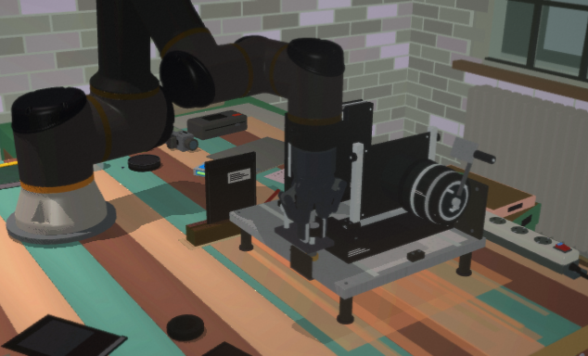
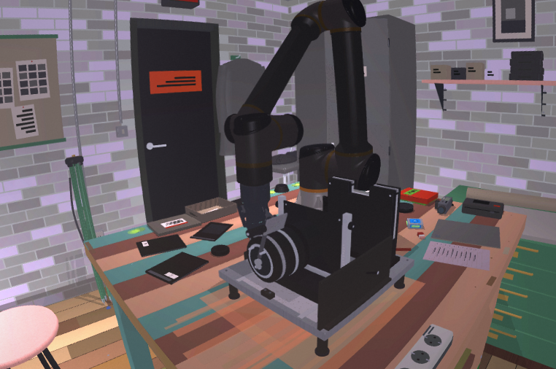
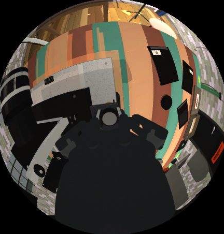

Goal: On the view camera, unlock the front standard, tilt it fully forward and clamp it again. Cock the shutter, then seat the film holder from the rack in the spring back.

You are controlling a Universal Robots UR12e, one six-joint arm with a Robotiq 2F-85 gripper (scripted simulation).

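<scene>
The view camera [image 1: 386, 194] stands on a grey speckled base plate on short legs, its round lens and shutter [image 1: 437, 194] facing right, with a grey lever [image 1: 469, 157] above it. At the plate's near side a small grey round knob [image 3: 109, 117] sits on a dark bracket, and my gripper [image 1: 310, 232] points straight down over it, closing around the knob. The film holder [image 1: 230, 185], a black slab with a white label, stands upright in a wooden rack [image 1: 207, 232] left of the plate. In the second side camera the gripper [image 2: 257, 231] is partly hidden behind the lens.
A shallow cardboard tray [image 2: 211, 208] lies at the table's far end with several dark slides [image 2: 176, 267] and a lens cap [image 1: 185, 327] nearby. A power strip [image 1: 529, 241] runs along the right edge. Papers and small devices lie behind the camera.
</scene>
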